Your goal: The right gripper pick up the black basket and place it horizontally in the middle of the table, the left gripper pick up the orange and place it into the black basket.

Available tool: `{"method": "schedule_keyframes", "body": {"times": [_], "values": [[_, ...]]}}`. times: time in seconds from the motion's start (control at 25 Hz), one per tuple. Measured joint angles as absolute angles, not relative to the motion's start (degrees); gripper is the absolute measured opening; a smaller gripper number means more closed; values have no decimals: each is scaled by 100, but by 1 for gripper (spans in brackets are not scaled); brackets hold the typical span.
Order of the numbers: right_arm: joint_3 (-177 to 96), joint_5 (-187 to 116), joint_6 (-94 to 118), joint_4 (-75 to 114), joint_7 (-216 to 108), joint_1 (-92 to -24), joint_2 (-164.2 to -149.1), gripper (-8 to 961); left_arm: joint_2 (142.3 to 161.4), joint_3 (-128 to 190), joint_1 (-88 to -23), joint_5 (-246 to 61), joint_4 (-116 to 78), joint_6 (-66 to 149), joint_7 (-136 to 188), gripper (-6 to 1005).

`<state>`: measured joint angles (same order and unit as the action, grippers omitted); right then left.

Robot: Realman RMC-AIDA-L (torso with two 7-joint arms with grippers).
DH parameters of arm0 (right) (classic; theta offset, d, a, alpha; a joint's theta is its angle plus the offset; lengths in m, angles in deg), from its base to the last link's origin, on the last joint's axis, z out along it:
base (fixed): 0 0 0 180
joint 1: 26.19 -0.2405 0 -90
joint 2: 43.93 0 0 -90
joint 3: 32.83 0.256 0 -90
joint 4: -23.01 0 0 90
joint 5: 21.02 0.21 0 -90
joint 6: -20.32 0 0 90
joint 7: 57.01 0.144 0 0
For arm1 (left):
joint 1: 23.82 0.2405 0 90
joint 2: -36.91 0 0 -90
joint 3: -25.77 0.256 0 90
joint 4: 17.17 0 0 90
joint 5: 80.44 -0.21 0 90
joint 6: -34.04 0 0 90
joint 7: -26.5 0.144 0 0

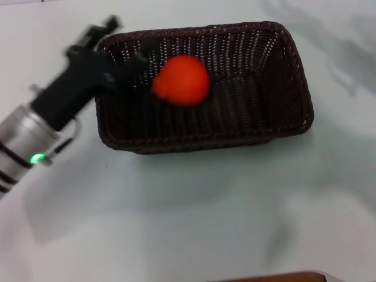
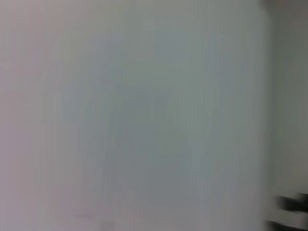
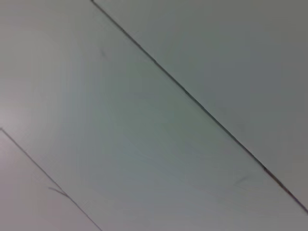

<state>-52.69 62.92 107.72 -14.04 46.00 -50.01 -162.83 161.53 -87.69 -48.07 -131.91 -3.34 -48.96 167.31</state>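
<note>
The black basket [image 1: 282,76] lies lengthwise across the middle of the table [image 1: 194,211] in the head view. The orange [image 1: 182,80] is inside the basket's outline, left of its centre; I cannot tell whether it rests on the bottom. My left gripper [image 1: 126,44] is over the basket's left end, blurred, with its fingers spread and apart from the orange, just left of it. The left wrist view shows a pale blurred surface and dark fingertips at the lower right. The right gripper is out of view; the right wrist view shows only a pale surface with thin dark lines.
A brown edge [image 1: 276,277] shows at the bottom of the head view. Bare table surface lies in front of the basket and to its right.
</note>
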Motion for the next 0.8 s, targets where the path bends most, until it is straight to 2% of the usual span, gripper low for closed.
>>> {"method": "schedule_keyframes", "body": {"times": [0.08,0.2,0.48,0.8], "values": [[-5268,6531,10762,-1110,3914,-5012,-16295,686,16155,-9095,-4583,-12816,-414,-4793,17117,663],[-5236,7160,10759,-422,2717,-5024,-16317,686,16155,-9377,-4403,-12548,-501,-4773,17376,878],[-4986,8737,11043,1357,-790,-5046,-16363,686,16139,-10806,-4034,-12121,-953,-4648,17571,900],[-3471,9129,11077,2265,-2562,-5085,-16384,686,16109,-11511,-3895,-12116,-968,-4468,17660,896]]}}
